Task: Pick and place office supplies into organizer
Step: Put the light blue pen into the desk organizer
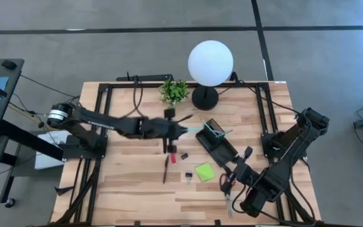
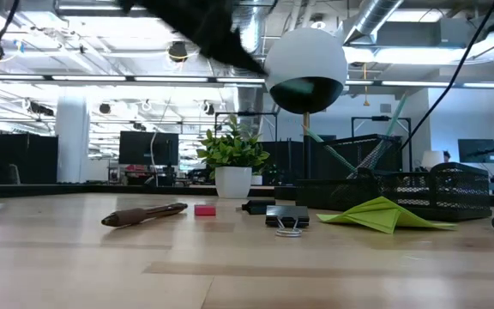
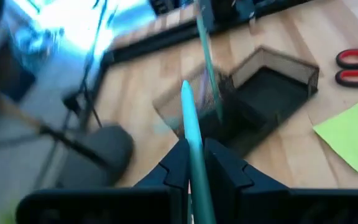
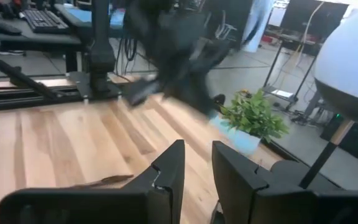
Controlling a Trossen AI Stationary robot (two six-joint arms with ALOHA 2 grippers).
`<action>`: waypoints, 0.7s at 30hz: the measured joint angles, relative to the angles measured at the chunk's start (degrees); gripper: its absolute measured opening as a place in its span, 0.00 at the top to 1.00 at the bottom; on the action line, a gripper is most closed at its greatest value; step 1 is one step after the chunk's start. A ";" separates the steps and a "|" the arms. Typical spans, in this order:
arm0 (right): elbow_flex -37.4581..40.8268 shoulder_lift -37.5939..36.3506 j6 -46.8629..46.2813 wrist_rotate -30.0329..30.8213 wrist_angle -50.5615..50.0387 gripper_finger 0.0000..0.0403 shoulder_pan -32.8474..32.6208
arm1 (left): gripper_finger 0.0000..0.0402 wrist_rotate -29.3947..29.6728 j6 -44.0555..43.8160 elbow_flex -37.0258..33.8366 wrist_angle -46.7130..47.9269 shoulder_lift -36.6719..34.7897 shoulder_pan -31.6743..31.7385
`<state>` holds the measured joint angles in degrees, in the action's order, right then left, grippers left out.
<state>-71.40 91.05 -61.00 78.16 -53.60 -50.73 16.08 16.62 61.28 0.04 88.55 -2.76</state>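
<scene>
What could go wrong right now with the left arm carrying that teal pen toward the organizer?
The left tool grips the teal pen near one end, so the long free end could swing and miss the organizer. A pen already stands slanted in the organizer; the incoming one might knock it. The potted plant and lamp base sit close by the arm's path.

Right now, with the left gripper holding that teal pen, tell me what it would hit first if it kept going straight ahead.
Probably the organizer. The left gripper, shut on the teal pen, points toward the organizer's taller end, where another teal pen already stands. Depth is unclear in the blur, so that standing pen could be met first.
</scene>
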 joint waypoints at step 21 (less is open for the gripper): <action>1.18 -0.55 -18.25 -7.48 -1.47 0.81 -11.99 | 0.94 -15.68 16.86 47.40 45.02 22.92 9.29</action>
<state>-70.22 90.50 -79.25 70.67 -55.07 -62.72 0.40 33.48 108.67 45.07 111.47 6.52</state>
